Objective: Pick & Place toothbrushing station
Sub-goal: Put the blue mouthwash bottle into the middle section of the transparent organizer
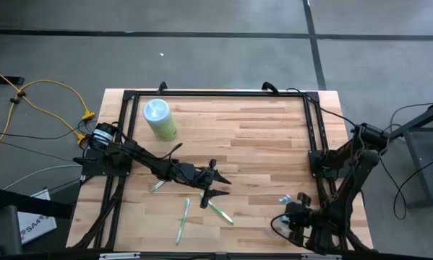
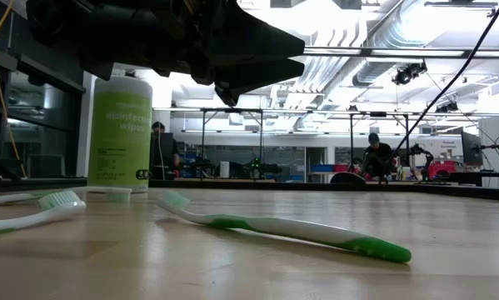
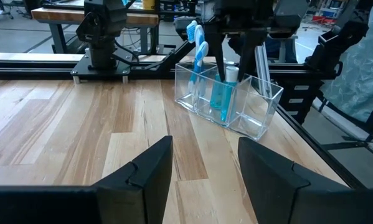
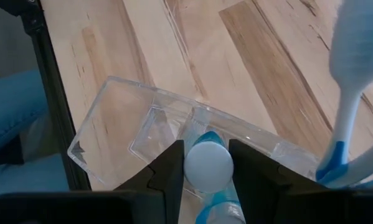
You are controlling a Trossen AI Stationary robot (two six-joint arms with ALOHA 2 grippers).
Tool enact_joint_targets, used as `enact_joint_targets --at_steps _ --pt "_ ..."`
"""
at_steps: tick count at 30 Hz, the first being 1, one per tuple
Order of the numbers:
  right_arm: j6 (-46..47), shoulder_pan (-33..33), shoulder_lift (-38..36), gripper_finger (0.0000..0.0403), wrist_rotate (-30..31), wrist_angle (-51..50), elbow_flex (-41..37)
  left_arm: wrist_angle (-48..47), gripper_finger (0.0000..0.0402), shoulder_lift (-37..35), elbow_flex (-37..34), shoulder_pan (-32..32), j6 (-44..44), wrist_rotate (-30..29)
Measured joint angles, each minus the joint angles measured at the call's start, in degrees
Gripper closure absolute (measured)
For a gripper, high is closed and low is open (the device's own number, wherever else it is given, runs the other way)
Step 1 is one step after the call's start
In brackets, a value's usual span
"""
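A clear plastic cup (image 3: 236, 106) with compartments stands near the table's right edge (image 1: 285, 198). Two blue-and-white toothbrushes stand in it, next to a small blue tube (image 3: 222, 96). My right gripper (image 4: 207, 165) is above the cup, shut on the tube. My left gripper (image 1: 223, 185) hovers open at mid-table, level and pointing at the cup, with nothing between its fingers (image 3: 205, 155). Three green-and-white toothbrushes lie flat on the wood near it (image 1: 220, 211) (image 1: 182, 220) (image 1: 156, 186). One of them (image 2: 291, 229) shows close in the low view. My right gripper pinches the tube's white cap (image 4: 206, 163), at its top end, between the two fingers. The fingers (image 3: 220, 62) come from above, slanting down. The tube stands nearly upright, its lower part inside the cup's middle compartment.
A pale-green canister (image 1: 158, 119) of wipes stands at the table's far left. A black frame rail (image 1: 216, 94) runs around the table's edges. Bare wood lies between the left gripper and the cup. People are in the room far behind the table (image 2: 374, 154).
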Motion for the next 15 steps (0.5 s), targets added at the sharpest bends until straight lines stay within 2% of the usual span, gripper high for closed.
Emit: enact_joint_targets --at_steps 5,15 --pt "-3.5 -1.4 -1.2 0.0285 0.0 1.5 0.1 0.0 0.0224 0.0 0.0 0.0 0.0 0.0" --pt "-4.6 -2.7 -2.1 0.0285 -2.7 1.6 0.1 0.0 0.0224 0.0 0.0 0.0 0.0 0.0"
